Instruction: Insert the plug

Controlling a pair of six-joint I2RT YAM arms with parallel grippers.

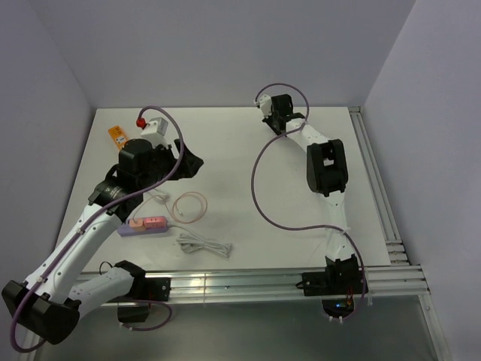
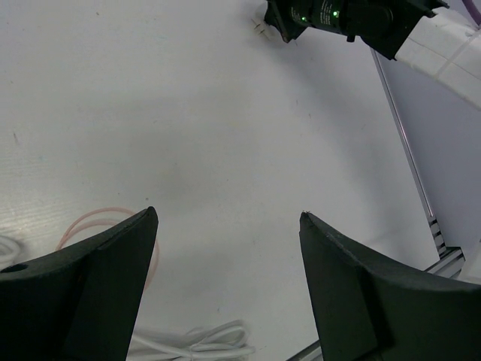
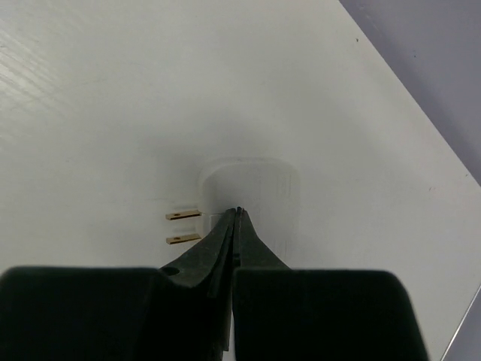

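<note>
1. Top view: The lilac strip (image 1: pixel 128 232) lies near the table's (image 1: pixel 240 150) near-left corner, with a pink cord (image 1: pixel 188 205) coiled just beside it. Whether the plug's prongs are seated cannot be told. A white cord (image 1: pixel 204 244) lies toward the table's near edge, and an orange strip (image 1: pixel 116 134) lies at its far-left corner. The left gripper (image 1: pixel 192 162) hangs over the table's left half, and the right gripper (image 1: pixel 269 113) is at its far edge.
2. Left wrist view: The left fingers (image 2: pixel 90 286) are spread wide above bare table, gripping nothing.
3. Right wrist view: The right fingers (image 3: pixel 210 248) are pressed together, their tips over the white plug (image 3: pixel 259 188) lying on the table with two brass prongs (image 3: pixel 184 215) showing. Contact cannot be told.
</note>
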